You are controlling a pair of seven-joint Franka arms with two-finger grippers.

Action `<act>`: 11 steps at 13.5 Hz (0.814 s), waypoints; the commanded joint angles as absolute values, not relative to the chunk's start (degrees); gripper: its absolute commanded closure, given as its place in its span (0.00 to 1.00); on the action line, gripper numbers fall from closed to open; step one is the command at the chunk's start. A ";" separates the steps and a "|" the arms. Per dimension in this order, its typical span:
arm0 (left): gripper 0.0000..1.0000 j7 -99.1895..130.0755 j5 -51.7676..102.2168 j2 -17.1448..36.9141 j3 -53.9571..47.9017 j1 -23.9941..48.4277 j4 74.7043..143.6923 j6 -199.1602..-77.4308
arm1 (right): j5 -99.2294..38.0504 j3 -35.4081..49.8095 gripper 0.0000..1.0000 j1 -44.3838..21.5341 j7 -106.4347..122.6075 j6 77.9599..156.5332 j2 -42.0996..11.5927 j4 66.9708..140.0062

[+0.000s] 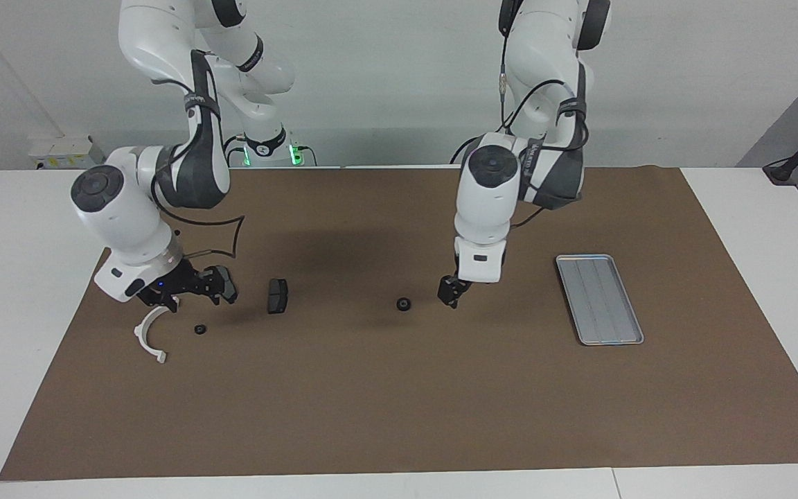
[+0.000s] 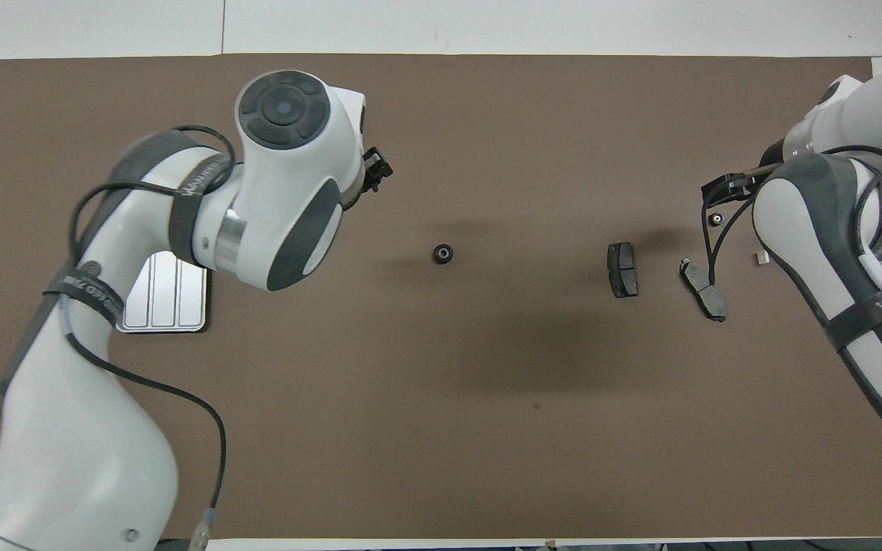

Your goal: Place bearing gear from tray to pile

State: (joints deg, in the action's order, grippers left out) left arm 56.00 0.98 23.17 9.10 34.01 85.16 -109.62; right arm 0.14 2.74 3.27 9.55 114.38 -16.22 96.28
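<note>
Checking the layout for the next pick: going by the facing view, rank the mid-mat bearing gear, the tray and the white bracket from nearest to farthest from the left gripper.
1. Mid-mat bearing gear, just beside the left gripper.
2. Tray, toward the left arm's end.
3. White bracket, at the right arm's end, by the pile.
</note>
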 commanded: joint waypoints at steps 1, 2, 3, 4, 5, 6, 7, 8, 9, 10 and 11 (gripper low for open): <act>0.00 47.59 0.88 17.59 8.44 28.85 86.75 -103.82 | 0.00 2.90 0.02 -2.17 0.58 113.29 -17.05 92.56; 0.00 44.33 0.88 15.84 8.52 27.78 86.75 -101.54 | 0.17 2.90 0.03 -5.68 -5.39 113.81 -17.14 92.20; 0.00 41.43 0.88 14.60 8.53 26.12 86.75 -99.34 | 0.61 2.90 0.03 -9.37 -10.76 113.99 -17.23 91.85; 0.00 38.44 0.88 13.55 8.53 24.89 86.66 -97.49 | 1.05 2.81 0.04 -12.97 -16.64 113.65 -17.84 90.54; 0.00 35.36 0.88 12.40 8.61 23.39 86.66 -96.17 | 1.66 2.81 0.04 -15.88 -21.48 113.64 -18.71 89.74; 0.00 32.29 0.88 11.00 8.61 21.90 86.75 -94.67 | 2.10 2.90 0.04 -19.21 -25.45 113.73 -19.50 89.39; 0.00 29.30 0.88 9.94 8.61 20.32 86.84 -93.44 | 2.02 2.90 0.04 -21.95 -28.27 114.17 -20.29 89.21; 0.00 25.79 0.88 8.71 8.61 18.30 87.10 -92.30 | 2.11 2.90 0.04 -23.45 -30.21 114.60 -21.17 89.21; 0.00 22.79 0.88 7.83 8.61 16.72 87.01 -91.59 | 2.20 2.90 0.05 -25.21 -31.97 114.78 -22.14 89.30; 0.00 20.76 0.88 6.78 8.61 15.92 87.10 -90.71 | 2.02 2.90 0.05 -27.14 -33.65 116.26 -23.02 89.64; 0.00 19.96 0.88 6.25 8.61 15.13 87.10 -90.01 | 2.02 2.90 0.05 -28.29 -34.71 116.98 -23.90 89.82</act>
State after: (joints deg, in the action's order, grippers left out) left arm 22.81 1.01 8.89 9.23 16.62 85.32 -91.56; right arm 1.43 3.17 -26.80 -32.48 115.49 -21.40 90.96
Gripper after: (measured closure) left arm 0.000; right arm 0.000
